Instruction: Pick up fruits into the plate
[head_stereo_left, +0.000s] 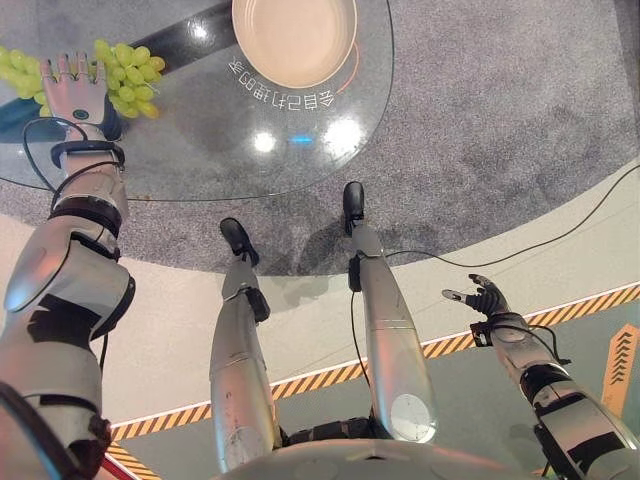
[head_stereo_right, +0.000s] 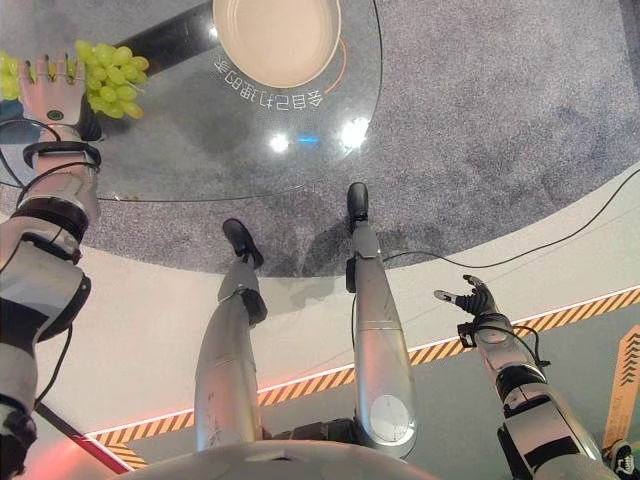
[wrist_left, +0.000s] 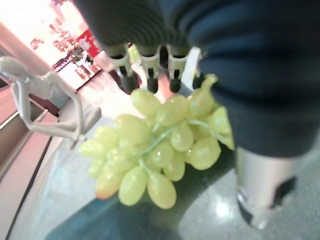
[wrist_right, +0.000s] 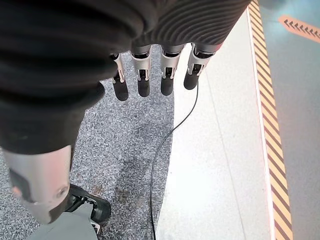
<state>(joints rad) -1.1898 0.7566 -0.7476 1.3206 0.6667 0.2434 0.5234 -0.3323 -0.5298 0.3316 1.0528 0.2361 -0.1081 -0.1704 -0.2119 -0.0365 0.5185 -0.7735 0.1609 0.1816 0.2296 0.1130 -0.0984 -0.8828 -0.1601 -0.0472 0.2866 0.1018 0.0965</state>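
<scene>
A round glass table (head_stereo_left: 300, 170) with a dark band across it serves as the landmark. On its far part, toward the middle, stands a shallow, round, pale beige plate (head_stereo_left: 294, 38), with nothing in it as far as it shows. At the table's left edge lies a bunch of light green grapes (head_stereo_left: 128, 72) on a thin green stem, well apart from the plate and resting on the glass.

The left hand (head_stereo_left: 73, 92) is over the table's left edge, right on the grape bunch, its palm turned down. In the left wrist view its silver fingers (wrist_left: 150, 70) reach straight out above the bunch (wrist_left: 155, 145) with their dark tips just past the upper grapes, and the thumb (wrist_left: 260, 185) stands at the side of the bunch; the fingers are spread and not curled round the fruit. Whether the palm actually presses on the grapes is hard to tell from here.

The right hand (head_stereo_left: 484, 297) hangs off the table, low at the right over the pale floor (head_stereo_left: 300, 330) near a yellow-and-black striped line (head_stereo_left: 560, 312), its fingers loosely extended and holding nothing.
</scene>
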